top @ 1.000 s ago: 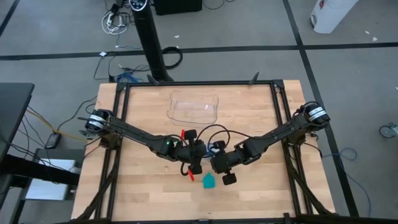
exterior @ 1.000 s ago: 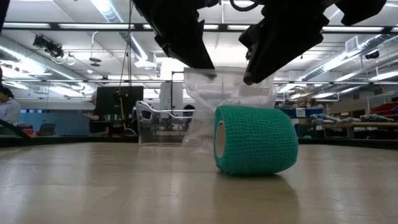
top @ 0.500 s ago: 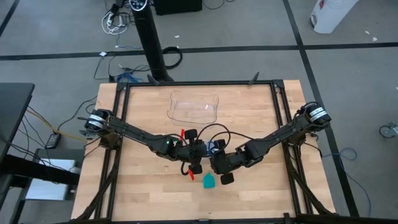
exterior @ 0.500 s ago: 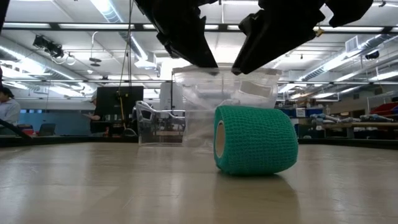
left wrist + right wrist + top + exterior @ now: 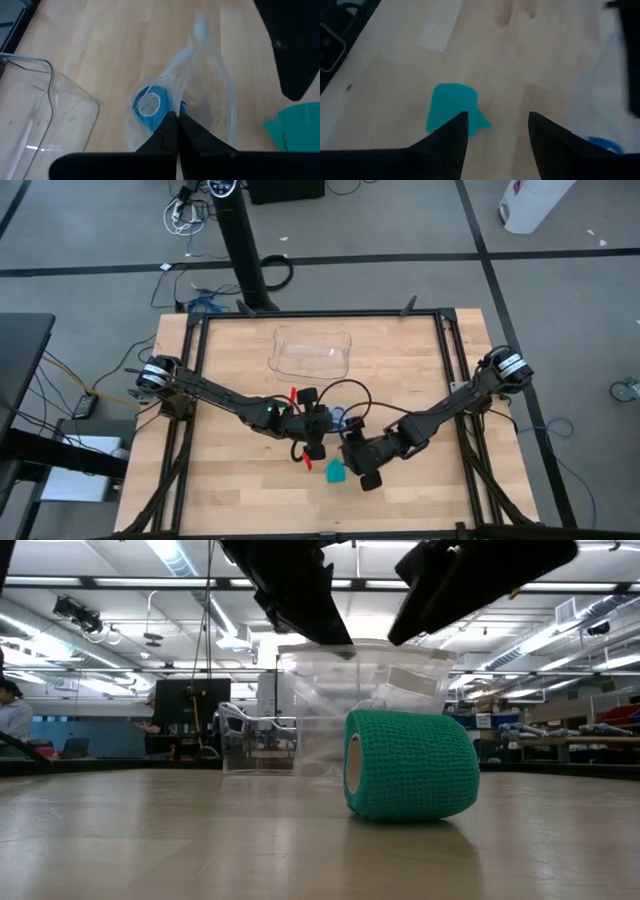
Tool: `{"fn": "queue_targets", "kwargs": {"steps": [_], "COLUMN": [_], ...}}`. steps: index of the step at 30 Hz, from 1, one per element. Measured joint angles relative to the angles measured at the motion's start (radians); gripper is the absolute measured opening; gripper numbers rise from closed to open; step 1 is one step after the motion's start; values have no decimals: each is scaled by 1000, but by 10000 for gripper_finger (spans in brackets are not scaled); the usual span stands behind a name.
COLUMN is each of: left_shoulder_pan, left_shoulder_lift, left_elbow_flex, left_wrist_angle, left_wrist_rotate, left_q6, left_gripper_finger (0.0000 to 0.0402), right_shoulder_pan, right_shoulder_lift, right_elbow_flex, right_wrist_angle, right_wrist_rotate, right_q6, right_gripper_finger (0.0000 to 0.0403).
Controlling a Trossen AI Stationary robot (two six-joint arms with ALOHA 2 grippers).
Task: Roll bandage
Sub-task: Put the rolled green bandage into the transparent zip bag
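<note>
Teal-green fabric bandage roll [image 5: 410, 764] lies on its side on the wooden surface [image 5: 230, 490], touched by nothing. Right gripper [image 5: 497, 131] hovers just beside it with fingers spread. Left gripper [image 5: 177, 131], fingers closed, pinches a clear plastic bag [image 5: 210, 107], holding it still.

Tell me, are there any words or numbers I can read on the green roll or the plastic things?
None can be read.
The bandage shows only plain teal fabric.
The clear plastic tray is bare.
The pale label on the plastic bag is too blurred to read.
</note>
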Motion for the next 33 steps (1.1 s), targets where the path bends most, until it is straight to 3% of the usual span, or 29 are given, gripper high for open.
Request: {"fn": "queue_targets", "kwargs": {"steps": [8, 16, 24, 29, 33], "left_shoulder_pan": [-4, -8, -10, -10, -10], "left_shoulder_lift": [0, 0, 0, 0, 0], "left_elbow_flex": [0, 0, 0, 0, 0], "left_wrist_angle": [8, 8, 4, 3, 1], "left_wrist_rotate": [1, 18, 67, 67, 69], "left_q6": [20, 23, 23, 24, 25], "left_gripper_finger": [3, 3, 3, 3, 3], "right_shoulder_pan": [74, 111, 113, 124, 111], "right_shoulder_lift": [9, 133, 183, 183, 200], "right_elbow_flex": [0, 1, 0, 0, 1], "right_wrist_angle": [53, 177, 198, 158, 172], "right_wrist_rotate": [37, 46, 80, 162, 146], "right_q6": [94, 145, 219, 207, 199], "right_gripper_finger": [185, 193, 228, 248, 272]}}
